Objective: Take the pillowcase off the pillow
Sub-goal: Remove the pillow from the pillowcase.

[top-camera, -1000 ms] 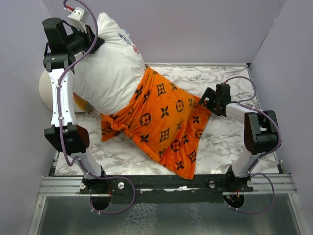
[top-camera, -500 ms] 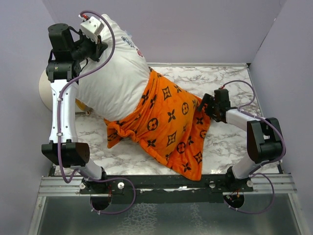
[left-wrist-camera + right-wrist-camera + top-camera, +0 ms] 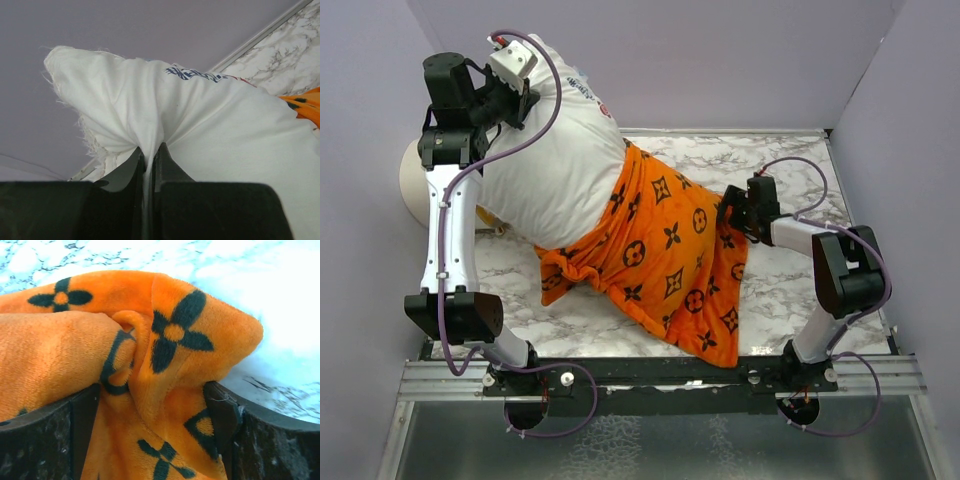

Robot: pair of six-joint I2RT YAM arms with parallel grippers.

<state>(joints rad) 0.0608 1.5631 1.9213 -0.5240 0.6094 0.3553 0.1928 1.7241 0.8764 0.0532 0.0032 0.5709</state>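
Up high, left gripper (image 3: 149,150) pinches a fold of the white pillow (image 3: 555,160), its far end raised off the marble table (image 3: 780,290). Right gripper (image 3: 150,405) is closing around a bunched edge of the orange pillowcase (image 3: 670,250). Pillowcase covers only the pillow's lower end and trails toward the near table edge.

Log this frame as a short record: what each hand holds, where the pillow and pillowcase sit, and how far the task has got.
left hand: shut on a pinched corner of the pillow, held high at far left
right hand: still open, closing around a bunched fold of the pillowcase, low over the marble table
pillowcase: covers only the pillow's lower end, the rest trailing on the table
progress: partly off, not yet free
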